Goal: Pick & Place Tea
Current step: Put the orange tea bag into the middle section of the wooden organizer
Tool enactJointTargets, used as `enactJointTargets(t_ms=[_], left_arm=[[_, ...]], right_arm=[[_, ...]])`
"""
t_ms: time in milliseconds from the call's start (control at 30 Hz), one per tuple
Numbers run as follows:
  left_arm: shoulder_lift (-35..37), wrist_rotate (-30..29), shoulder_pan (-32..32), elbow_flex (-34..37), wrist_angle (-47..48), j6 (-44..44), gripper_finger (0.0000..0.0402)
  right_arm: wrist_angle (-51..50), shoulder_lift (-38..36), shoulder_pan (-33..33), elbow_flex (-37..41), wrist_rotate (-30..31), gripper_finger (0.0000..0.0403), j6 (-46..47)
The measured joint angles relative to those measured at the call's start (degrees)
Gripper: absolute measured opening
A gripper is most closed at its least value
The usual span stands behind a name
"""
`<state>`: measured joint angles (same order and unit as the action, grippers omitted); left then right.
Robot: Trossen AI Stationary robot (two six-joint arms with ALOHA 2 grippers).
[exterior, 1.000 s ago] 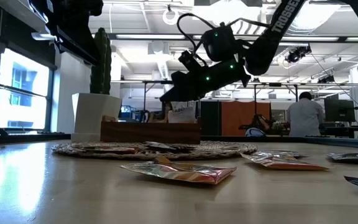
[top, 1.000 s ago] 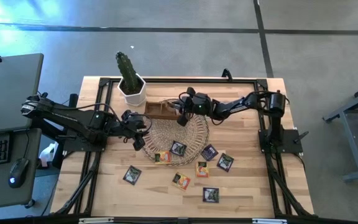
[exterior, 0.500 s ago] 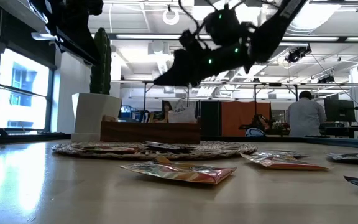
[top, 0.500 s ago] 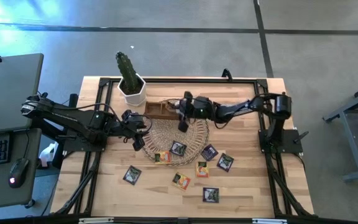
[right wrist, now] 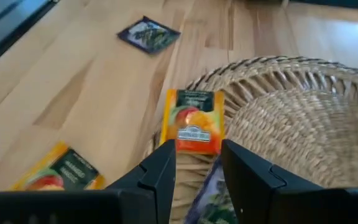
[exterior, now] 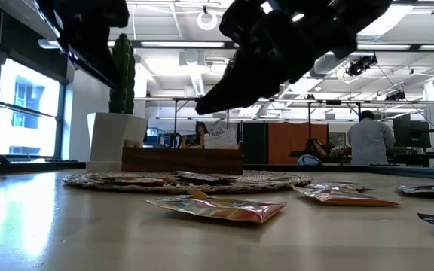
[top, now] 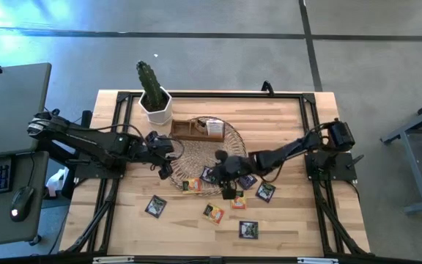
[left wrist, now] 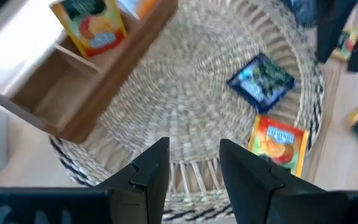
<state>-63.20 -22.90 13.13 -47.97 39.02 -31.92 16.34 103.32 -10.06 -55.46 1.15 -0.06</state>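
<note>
Lying on wooden table [top: 284, 125]: tea sachets [top: 212, 213], wicker mat [top: 196, 158] | both end effectors open, empty | room: person [exterior: 368, 139]

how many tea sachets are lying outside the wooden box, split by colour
orange sachets: 3
dark sachets: 5
total: 8

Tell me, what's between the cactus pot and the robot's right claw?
In the high view, the wooden box and wicker mat lie between the cactus pot and right gripper.
</note>
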Motion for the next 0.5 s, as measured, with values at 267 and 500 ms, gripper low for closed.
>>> enactJointTargets(t_ms=[267,500], left_arm=[[-8.50,7.13,0.00,-0.04,-2.18,-13.57,0.0140],[-14.07,9.06,0.00,-0.04,-2.59,-16.54,0.0140]], right_arm=[[-1.12,0.59,-3.24,0.04,6.58,0.0122,1.25],[-0.85,0.62,-2.78,0.02,8.16,0.0122,1.08]])
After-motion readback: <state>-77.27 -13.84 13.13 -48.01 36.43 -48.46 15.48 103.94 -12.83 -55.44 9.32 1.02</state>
